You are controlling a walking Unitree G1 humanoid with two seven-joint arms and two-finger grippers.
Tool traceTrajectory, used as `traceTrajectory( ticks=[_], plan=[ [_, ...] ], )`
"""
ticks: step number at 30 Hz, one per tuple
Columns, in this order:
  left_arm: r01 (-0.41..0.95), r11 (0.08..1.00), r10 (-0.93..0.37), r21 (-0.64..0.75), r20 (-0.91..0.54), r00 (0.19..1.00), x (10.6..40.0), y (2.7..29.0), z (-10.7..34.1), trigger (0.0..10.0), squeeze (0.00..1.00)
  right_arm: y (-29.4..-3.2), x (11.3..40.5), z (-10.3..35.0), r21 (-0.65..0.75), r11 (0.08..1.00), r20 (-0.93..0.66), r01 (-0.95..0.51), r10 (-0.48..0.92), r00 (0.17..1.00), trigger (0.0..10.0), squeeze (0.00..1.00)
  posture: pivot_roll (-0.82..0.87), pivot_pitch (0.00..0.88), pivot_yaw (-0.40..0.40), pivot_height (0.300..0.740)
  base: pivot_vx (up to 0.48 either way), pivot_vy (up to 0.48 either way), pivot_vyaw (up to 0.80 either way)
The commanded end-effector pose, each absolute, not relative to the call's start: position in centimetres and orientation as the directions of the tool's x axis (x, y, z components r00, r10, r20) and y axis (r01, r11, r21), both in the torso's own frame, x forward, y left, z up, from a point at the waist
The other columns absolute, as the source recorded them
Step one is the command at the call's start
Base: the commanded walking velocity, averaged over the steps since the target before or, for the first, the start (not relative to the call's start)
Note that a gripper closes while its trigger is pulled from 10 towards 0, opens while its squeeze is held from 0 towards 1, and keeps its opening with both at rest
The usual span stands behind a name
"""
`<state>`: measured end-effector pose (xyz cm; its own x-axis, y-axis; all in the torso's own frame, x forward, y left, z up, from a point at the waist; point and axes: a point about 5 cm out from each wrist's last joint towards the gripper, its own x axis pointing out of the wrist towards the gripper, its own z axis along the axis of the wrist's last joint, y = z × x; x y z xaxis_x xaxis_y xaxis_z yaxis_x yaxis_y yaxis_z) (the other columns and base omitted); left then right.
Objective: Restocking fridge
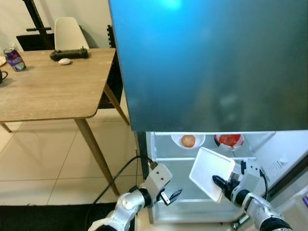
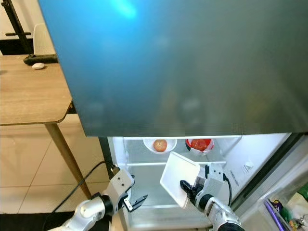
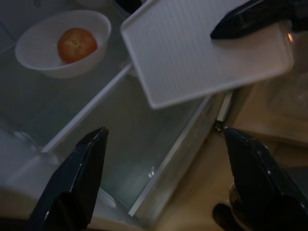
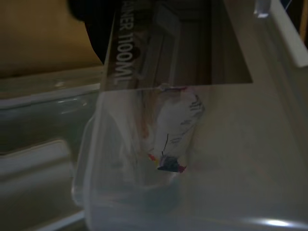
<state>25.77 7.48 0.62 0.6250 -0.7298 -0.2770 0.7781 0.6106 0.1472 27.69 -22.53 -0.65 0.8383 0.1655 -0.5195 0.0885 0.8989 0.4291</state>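
Both grippers sit low in the head views, in front of the open fridge (image 1: pixel 163 144). Right gripper (image 1: pixel 217 182) grips a white rectangular container (image 1: pixel 210 174), 1 black finger (image 3: pixel 250 17) lying across its ribbed lid, and holds it tilted just in front of the fridge's glass shelf (image 2: pixel 144 164). Through the right wrist camera the container's translucent wall (image 4: pixel 144 159) shows close up, with printed lettering near its rim (too blurred to read in full).

Left gripper (image 1: pixel 172 196) hangs beside and slightly below the container, its 2 fingers (image 3: pixel 77 178) spread wide with nothing between them, pointing toward the clear drawer (image 3: pixel 139 159) under the shelf.

Beyond the container, on the shelf, stand 2 white bowls: one (image 1: pixel 187 141) with an orange-red round fruit (image 3: pixel 77 44), the other (image 1: pixel 229 140) with something red. Above both grippers the fridge's dark upper door (image 1: pixel 207 62) looms. Off to the left gripper's far side stands a wooden table (image 1: pixel 53 91) carrying a can (image 1: pixel 14 59), with a white chair (image 1: pixel 68 32) behind it.
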Motion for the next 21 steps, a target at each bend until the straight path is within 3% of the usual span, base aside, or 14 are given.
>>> traceTrajectory(
  ticks=[1,12,21],
  plan=[
    [0.788,0.597,-0.741,0.151,-0.272,0.614,25.48,6.77,0.56,10.0,0.00,-22.96,27.86,-0.45,0.412,0.904,-0.513,0.113,0.128,0.849,10.0,0.00,-0.06,0.000,0.011,0.619,0.000,0.000,0.00],
    [0.772,0.607,-0.730,0.187,-0.252,0.635,25.68,6.90,0.87,10.0,0.00,-23.06,28.46,-0.03,0.360,0.922,-0.515,0.143,0.068,0.855,10.0,0.00,-0.05,0.000,0.009,0.619,0.000,0.000,0.00],
    [0.743,0.626,-0.707,0.238,-0.227,0.669,25.72,7.38,1.15,10.0,0.00,-22.81,28.85,0.19,0.372,0.914,-0.506,0.162,0.053,0.861,10.0,0.00,-0.05,0.000,0.013,0.579,0.000,0.000,0.00]
  ],
)
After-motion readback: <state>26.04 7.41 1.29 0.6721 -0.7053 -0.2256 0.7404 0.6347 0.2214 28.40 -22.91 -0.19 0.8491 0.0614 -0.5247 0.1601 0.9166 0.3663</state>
